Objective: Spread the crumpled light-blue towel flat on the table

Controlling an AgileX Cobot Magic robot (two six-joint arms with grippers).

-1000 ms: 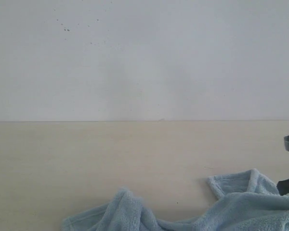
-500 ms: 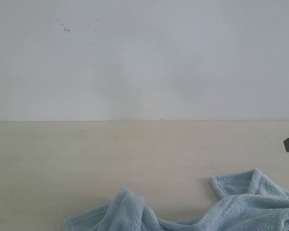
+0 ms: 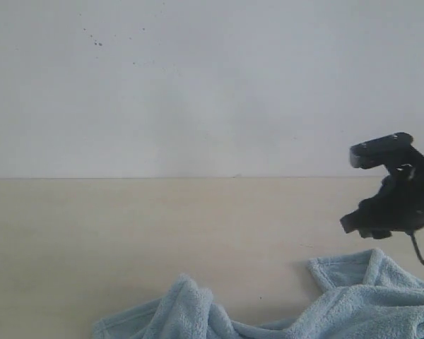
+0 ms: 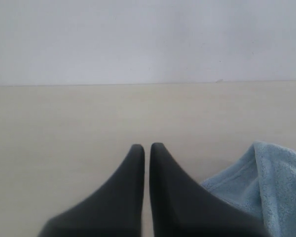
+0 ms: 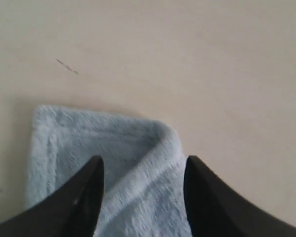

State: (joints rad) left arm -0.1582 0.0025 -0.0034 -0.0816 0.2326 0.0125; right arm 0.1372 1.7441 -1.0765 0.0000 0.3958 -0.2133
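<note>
The light-blue towel (image 3: 353, 296) lies crumpled along the near edge of the beige table (image 3: 162, 226), with a folded hemmed corner at the right and a raised ridge near the middle. My right gripper (image 3: 353, 224) hangs above that folded corner; in the right wrist view it (image 5: 144, 165) is open, its two dark fingers straddling the folded towel corner (image 5: 138, 163) without touching it. My left gripper (image 4: 146, 148) is shut with nothing between its fingers, well above the bare table, and a towel edge (image 4: 266, 182) lies beside it. The left gripper is out of the exterior view.
A white-grey wall (image 3: 212, 85) rises behind the table's far edge. A thin dark scratch (image 5: 66, 66) marks the table beyond the towel corner.
The right arm has swung into the exterior view from the right edge and now hangs above the towel's right corner. The towel has not moved.
</note>
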